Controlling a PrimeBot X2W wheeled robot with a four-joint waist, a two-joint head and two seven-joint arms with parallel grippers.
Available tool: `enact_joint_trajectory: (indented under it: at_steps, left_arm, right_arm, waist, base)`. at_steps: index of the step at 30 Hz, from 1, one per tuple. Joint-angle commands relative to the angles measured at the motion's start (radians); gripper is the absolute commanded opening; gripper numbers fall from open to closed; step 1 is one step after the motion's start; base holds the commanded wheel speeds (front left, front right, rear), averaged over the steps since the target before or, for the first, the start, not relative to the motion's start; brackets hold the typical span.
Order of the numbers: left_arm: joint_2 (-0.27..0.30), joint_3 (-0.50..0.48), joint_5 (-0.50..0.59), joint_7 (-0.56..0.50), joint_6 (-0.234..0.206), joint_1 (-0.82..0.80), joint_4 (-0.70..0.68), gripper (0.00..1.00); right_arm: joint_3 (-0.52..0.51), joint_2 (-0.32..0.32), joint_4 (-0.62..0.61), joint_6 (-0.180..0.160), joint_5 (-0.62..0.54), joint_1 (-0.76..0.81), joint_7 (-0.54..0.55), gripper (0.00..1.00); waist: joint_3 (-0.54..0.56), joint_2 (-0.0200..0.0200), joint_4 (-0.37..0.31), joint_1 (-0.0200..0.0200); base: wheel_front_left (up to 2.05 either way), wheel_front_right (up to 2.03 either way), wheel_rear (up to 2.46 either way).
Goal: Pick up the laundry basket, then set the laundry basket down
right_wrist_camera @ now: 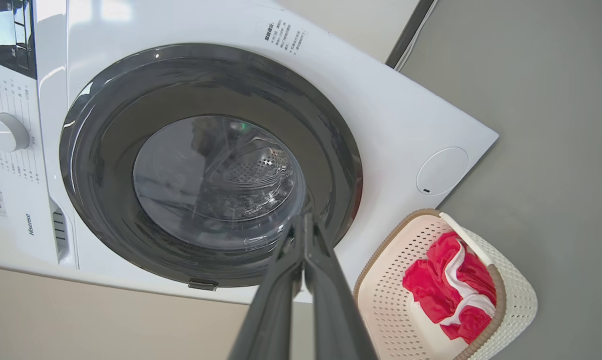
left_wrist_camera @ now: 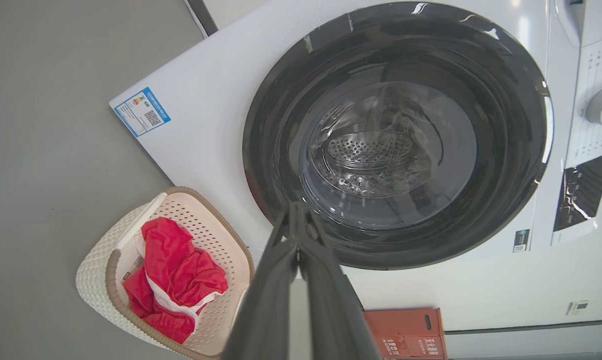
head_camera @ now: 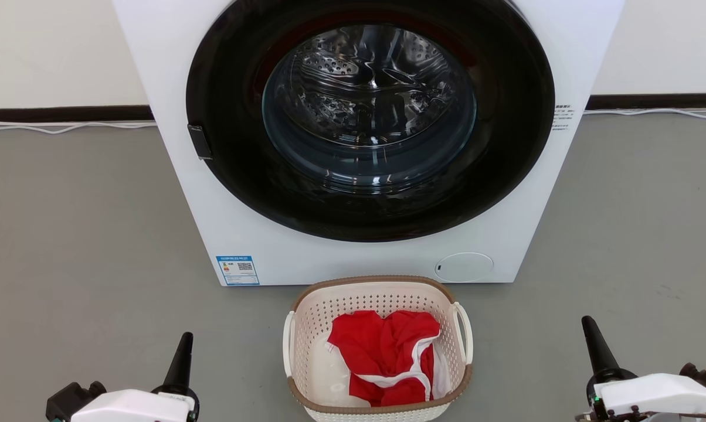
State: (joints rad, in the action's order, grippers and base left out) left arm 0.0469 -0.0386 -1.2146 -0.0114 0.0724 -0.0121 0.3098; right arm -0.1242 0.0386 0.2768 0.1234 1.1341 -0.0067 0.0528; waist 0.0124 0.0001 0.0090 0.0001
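Observation:
The cream-white perforated laundry basket [head_camera: 312, 328] with a brown rim stands on the grey floor just in front of the washing machine, a red and white garment [head_camera: 388, 357] lying inside it. My left gripper [head_camera: 184, 343] is at the lower left, shut and empty, well apart from the basket's left handle [head_camera: 287, 343]. My right gripper [head_camera: 589, 326] is at the lower right, shut and empty, apart from the right handle [head_camera: 465, 331]. The basket [left_wrist_camera: 98, 277] sits lower left in the left wrist view beside the shut gripper [left_wrist_camera: 296, 212]. In the right wrist view the basket [right_wrist_camera: 523, 300] sits lower right of the shut gripper [right_wrist_camera: 305, 222].
A white front-loading washing machine [head_camera: 271, 246] with a closed dark round door [head_camera: 369, 117] rises directly behind the basket. A white cable [head_camera: 65, 126] runs along the wall base. An orange-red box [left_wrist_camera: 406, 332] stands by the machine's side. Grey floor [head_camera: 83, 234] stretches to both sides.

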Motion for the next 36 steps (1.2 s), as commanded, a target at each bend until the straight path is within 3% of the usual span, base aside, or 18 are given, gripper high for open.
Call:
enact_joint_trajectory:
  at_steps: [1, 36]
  left_arm:
    - [0.007, -0.027, -0.025, -0.009, 0.011, -0.059, -0.032, 0.00]
    - [0.003, -0.075, -0.387, -0.100, 0.057, -0.095, -0.064, 0.00]
  right_arm:
    - [0.014, 0.010, -0.028, 0.005, 0.028, -0.051, 0.008, 0.00]
    - [0.011, 0.012, -0.032, 0.007, 0.467, -0.100, 0.059, 0.00]
  waist:
    - [0.000, -0.0001, 0.000, 0.0000]
    - [-0.015, -0.0001, -0.009, 0.0000]
  base:
    - [0.00, 0.00, 0.00]
    - [0.00, 0.00, 0.00]
